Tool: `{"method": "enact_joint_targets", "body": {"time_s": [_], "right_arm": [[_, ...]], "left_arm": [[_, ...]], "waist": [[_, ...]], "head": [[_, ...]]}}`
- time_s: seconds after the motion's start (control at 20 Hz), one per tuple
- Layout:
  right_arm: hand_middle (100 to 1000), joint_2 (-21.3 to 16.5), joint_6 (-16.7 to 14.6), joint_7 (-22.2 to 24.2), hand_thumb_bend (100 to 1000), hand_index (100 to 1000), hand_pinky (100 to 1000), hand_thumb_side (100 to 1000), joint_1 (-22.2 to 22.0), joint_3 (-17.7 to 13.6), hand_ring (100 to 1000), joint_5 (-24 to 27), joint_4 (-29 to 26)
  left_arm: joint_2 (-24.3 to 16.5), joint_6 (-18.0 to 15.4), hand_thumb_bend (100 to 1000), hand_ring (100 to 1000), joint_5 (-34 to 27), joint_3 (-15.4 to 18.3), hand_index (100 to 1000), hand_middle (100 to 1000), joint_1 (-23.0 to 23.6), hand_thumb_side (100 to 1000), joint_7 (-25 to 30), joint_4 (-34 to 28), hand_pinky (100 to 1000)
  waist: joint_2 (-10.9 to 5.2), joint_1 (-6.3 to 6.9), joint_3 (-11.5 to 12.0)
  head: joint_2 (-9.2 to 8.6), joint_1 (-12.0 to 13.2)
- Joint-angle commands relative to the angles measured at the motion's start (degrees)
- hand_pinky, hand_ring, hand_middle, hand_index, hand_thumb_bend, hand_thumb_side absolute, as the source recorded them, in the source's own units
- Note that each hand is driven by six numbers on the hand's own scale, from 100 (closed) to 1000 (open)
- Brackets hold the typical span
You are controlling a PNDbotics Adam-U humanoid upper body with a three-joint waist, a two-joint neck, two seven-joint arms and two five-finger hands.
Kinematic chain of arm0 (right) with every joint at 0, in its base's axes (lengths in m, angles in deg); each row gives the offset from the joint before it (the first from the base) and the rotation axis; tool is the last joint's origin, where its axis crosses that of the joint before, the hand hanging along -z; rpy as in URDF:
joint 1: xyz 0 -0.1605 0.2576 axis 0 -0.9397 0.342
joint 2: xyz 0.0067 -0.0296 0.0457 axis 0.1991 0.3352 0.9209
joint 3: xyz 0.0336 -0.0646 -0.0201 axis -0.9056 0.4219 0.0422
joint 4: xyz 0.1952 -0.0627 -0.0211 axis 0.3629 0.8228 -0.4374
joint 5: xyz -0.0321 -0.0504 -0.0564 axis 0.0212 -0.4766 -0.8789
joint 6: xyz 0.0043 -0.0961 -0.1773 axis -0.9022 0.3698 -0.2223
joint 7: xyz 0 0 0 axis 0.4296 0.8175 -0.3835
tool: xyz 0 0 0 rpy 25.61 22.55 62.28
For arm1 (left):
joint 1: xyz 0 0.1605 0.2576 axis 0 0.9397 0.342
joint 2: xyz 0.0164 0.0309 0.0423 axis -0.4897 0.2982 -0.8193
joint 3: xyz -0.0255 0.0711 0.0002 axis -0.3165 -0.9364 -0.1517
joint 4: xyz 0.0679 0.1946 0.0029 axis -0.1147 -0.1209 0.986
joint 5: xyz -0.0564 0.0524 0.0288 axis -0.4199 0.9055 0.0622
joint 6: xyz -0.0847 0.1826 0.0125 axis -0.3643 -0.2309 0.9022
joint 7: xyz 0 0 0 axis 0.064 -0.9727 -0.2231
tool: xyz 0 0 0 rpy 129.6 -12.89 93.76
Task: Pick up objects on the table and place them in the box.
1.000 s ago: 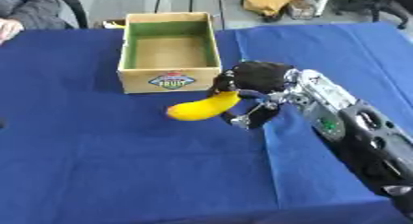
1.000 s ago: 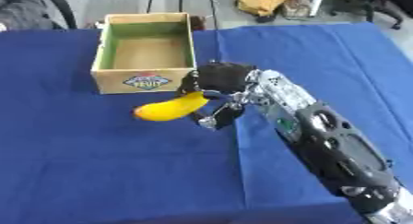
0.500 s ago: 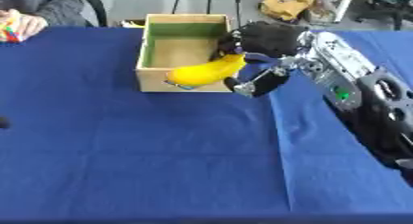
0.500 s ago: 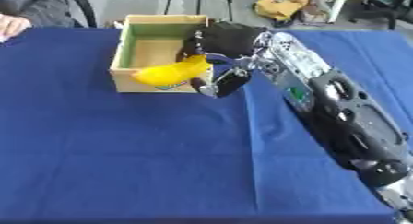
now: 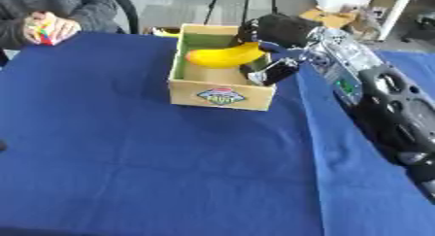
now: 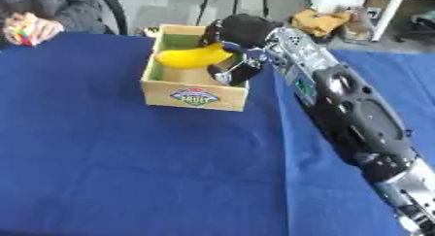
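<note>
Right hand [image 5: 276, 33] over box [image 5: 223, 95] | fingers curled round banana [image 5: 223, 56] | banana now above box interior, previously at front rim

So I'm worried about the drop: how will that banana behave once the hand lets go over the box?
The banana looks stiff, holding its curve though the right hand grips only one end. Being curved, it would probably rock rather than roll. The box walls should contain it, and it seems light, so the box likely won't tip.
</note>
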Motion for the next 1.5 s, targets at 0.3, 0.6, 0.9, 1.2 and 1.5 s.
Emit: {"method": "enact_joint_targets", "body": {"time_s": [0.3,0.6,0.9,1.2,1.5], "right_arm": [[655,-0.24,2.42,-3.48,100,793,665,298,1.78,-5.15,666,-4.01,9.88],[666,-0.35,3.78,-5.43,100,805,665,280,1.89,-7.11,676,-5.05,14.51],[799,-0.13,3.44,-5.98,100,874,703,321,1.85,-7.43,766,-5.55,16.47],[931,-0.06,2.59,-6.15,100,942,763,506,1.81,-7.09,851,-5.10,15.18],[899,-0.65,2.45,-8.21,100,926,746,301,1.71,-6.67,827,-2.91,10.47]], "left_arm": [[-0.90,-0.54,162,484,-0.94,-1.80,638,551,-2.13,1000,2.12,-1.11,520],[-0.41,-0.76,159,483,-0.97,-2.07,638,551,-2.41,1000,2.67,-1.16,519],[-0.14,-0.74,159,483,-0.82,-2.13,638,550,-2.70,1000,3.04,-1.20,519],[-0.24,-0.65,160,483,-0.80,-2.15,638,550,-2.89,1000,3.32,-1.23,519],[-0.51,-0.46,162,483,-0.74,-1.85,638,550,-2.96,1000,3.26,-1.23,520]], "waist": [[0.58,0.32,5.67],[1.64,0.42,7.65],[2.18,0.20,7.90],[2.02,-0.01,7.48],[1.73,-0.35,5.85]], "head": [[-3.32,-3.82],[-4.31,-5.63],[-5.04,-6.04],[-5.39,-5.83],[-5.53,-5.18]]}}
